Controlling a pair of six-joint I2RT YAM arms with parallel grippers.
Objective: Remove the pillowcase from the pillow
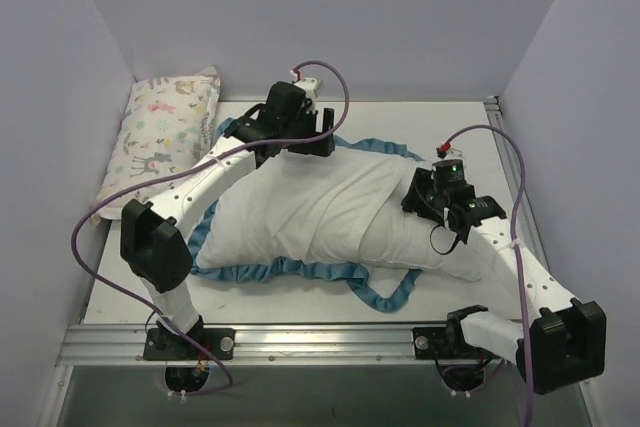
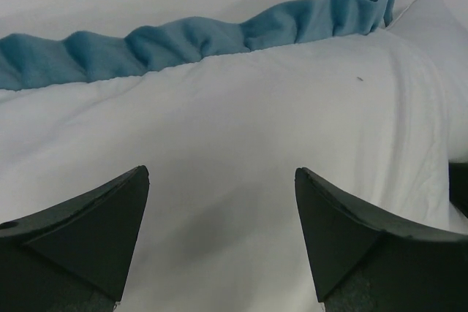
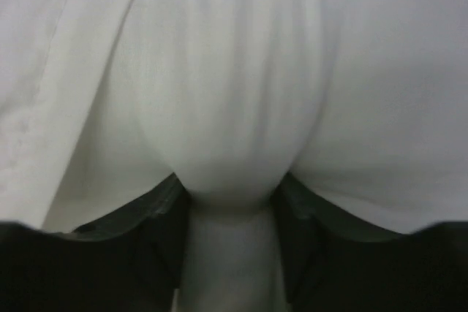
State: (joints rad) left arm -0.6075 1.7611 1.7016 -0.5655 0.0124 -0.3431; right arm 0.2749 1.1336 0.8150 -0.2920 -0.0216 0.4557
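Showing the pillowcase [image 1: 300,207], white side up, covering the pillow's [image 1: 455,265] left part, whose bare right end the right gripper's [image 3: 234,202] jaws pinch, while the left gripper [image 2: 221,180] hovers spread-jawed above the pillow's far edge beside the blue trim [image 2: 183,42].

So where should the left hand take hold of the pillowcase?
Probably the blue trim along the far edge, coming down from above, where the left hand hovers open. The trim stands off as a loose ruffled ridge; the white face of the pillowcase is smooth and taut, with little to pinch.
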